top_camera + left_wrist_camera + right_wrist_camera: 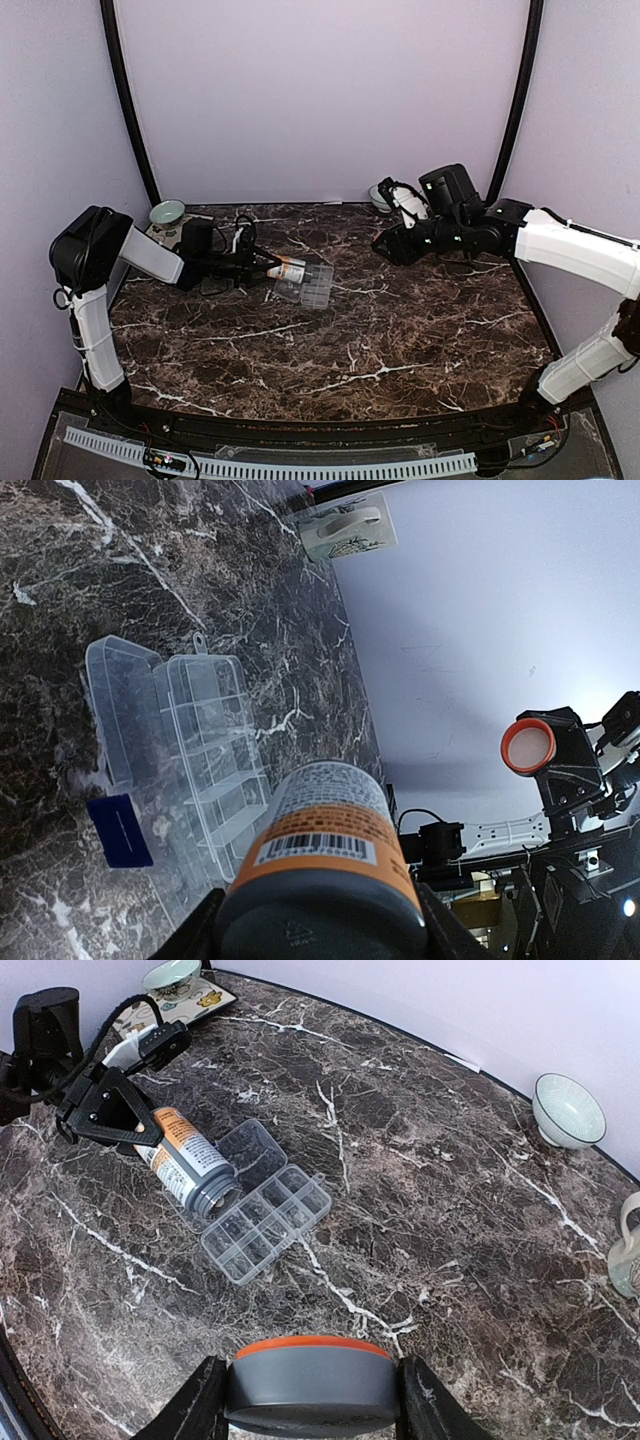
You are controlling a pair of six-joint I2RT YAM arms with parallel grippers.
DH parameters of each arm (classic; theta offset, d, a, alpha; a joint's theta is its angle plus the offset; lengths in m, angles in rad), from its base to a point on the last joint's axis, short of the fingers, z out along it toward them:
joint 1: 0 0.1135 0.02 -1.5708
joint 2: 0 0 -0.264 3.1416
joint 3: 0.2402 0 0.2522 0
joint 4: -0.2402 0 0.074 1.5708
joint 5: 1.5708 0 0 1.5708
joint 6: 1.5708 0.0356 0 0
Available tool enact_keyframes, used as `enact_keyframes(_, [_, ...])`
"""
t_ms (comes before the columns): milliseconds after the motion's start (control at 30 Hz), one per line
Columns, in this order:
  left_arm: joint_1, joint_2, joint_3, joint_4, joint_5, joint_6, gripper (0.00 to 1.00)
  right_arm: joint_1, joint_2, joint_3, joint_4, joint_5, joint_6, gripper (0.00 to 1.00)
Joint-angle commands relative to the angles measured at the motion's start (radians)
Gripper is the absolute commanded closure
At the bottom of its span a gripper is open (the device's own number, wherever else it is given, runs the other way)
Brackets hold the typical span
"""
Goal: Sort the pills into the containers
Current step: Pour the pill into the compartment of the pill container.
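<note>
My left gripper (pixel 320 925) is shut on the white-and-orange pill bottle (pixel 322 825), which lies tilted, its open mouth low over the clear organizer box (pixel 215 760). The box's lid (pixel 120 705) lies flat open beside the compartments. In the top view the bottle (pixel 288 268) points right at the box (pixel 312 285). My right gripper (pixel 312 1395) is shut on the grey cap (pixel 312 1380) with its orange underside, held above the table. From the right wrist the bottle (pixel 185 1163) and box (pixel 265 1225) sit at the left. I cannot make out any pills.
A cream mug (pixel 345 530) and a pale bowl (pixel 568 1110) stand at the back right. A green bowl (pixel 167 211) rests on a mat at the back left corner. A small blue patch (pixel 120 830) lies by the box lid.
</note>
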Motion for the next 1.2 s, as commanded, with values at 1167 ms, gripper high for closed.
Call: enact_keyframes(1167, [0.035, -0.059, 0.016, -0.097, 0.06, 0.087, 0.87, 0.072, 0.51, 0.344, -0.037, -0.152, 0.177, 0.61])
